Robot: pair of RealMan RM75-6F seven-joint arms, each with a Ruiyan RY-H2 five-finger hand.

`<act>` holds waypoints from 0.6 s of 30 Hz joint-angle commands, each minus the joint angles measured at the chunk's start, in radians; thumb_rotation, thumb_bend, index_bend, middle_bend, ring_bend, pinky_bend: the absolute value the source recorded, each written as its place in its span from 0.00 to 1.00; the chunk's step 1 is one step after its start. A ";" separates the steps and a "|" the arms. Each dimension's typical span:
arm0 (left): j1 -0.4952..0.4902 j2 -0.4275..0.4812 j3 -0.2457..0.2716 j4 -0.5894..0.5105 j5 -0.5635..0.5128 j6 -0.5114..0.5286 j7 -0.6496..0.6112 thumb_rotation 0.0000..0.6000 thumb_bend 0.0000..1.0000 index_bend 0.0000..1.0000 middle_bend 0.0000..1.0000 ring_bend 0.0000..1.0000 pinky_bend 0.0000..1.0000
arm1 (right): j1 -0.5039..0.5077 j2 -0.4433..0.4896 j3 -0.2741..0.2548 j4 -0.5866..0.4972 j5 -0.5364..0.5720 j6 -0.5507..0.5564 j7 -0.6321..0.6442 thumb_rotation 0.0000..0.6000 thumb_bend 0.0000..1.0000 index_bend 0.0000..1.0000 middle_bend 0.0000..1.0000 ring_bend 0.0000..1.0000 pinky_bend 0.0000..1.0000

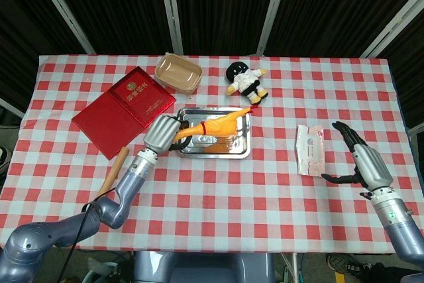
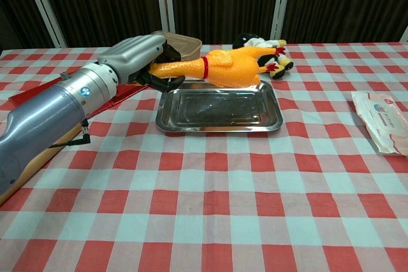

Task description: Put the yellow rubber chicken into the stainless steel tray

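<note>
Showing only overhead: right hand [image 1: 363,162]

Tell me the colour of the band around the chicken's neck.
Red, a thin band on the yellow rubber chicken; clearest in the chest view.
</note>
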 commanded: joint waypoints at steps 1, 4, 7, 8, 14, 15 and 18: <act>-0.029 -0.064 -0.002 0.097 0.003 -0.029 -0.023 1.00 0.57 0.62 0.66 0.60 0.64 | -0.001 0.006 0.000 -0.003 0.001 -0.005 0.008 1.00 0.07 0.00 0.00 0.00 0.11; -0.042 -0.106 0.003 0.165 0.007 -0.046 -0.038 1.00 0.57 0.62 0.66 0.60 0.64 | -0.002 0.013 0.000 -0.002 0.001 -0.010 0.013 1.00 0.07 0.00 0.00 0.00 0.11; -0.053 -0.152 -0.001 0.224 0.009 -0.047 -0.073 1.00 0.57 0.62 0.66 0.60 0.62 | -0.007 0.015 0.001 0.001 0.004 -0.009 0.023 1.00 0.07 0.00 0.00 0.00 0.11; -0.054 -0.163 -0.003 0.238 0.009 -0.043 -0.081 1.00 0.57 0.62 0.66 0.60 0.61 | -0.009 0.016 0.001 0.002 0.005 -0.008 0.025 1.00 0.07 0.00 0.00 0.00 0.11; -0.068 -0.213 -0.006 0.335 0.005 -0.075 -0.107 1.00 0.47 0.48 0.53 0.47 0.50 | -0.016 0.017 -0.002 0.012 0.007 -0.012 0.037 1.00 0.07 0.00 0.00 0.00 0.11; -0.069 -0.212 -0.008 0.335 0.001 -0.088 -0.110 1.00 0.43 0.42 0.46 0.40 0.46 | -0.017 0.017 -0.001 0.014 0.007 -0.011 0.039 1.00 0.07 0.00 0.00 0.00 0.11; -0.065 -0.194 -0.021 0.293 -0.021 -0.124 -0.118 1.00 0.33 0.22 0.26 0.19 0.34 | -0.018 0.015 0.001 0.021 0.011 -0.013 0.050 1.00 0.07 0.00 0.00 0.00 0.11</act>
